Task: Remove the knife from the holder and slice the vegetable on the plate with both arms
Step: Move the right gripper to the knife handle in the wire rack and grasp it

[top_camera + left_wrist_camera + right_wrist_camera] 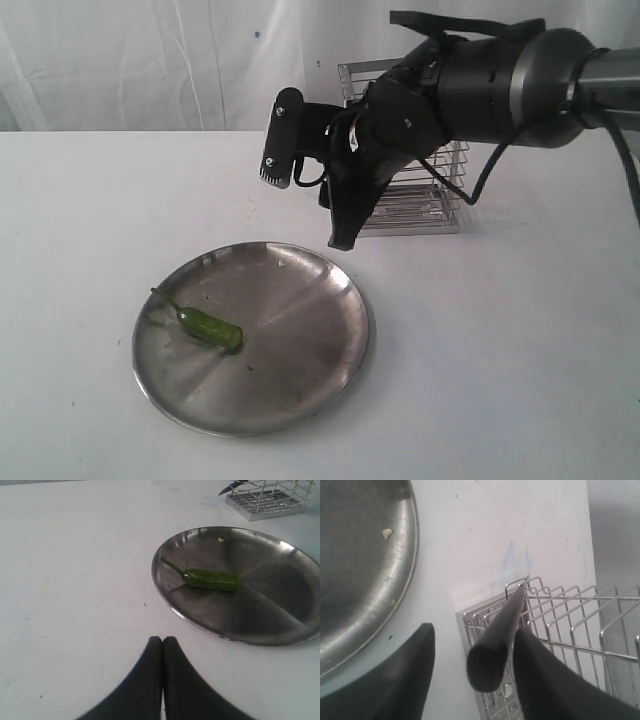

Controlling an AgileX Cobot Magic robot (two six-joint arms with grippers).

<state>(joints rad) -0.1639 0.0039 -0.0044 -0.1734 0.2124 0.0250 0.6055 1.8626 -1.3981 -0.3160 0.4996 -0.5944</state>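
One plate, one vegetable lying on it at approx. 9 o'clock. One holder at plate's 1 o'clock, w/ one knife leaning in it. Right gripper fingers apart, flanking knife handle; left gripper fingers together, holding nothing. No legible writing.

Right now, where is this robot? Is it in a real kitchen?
Probably not a real kitchen, more likely a test bench set up to look like one. There is only a bare white table, a white sheet behind it, and a few props: a steel plate, a pepper, a wire holder.
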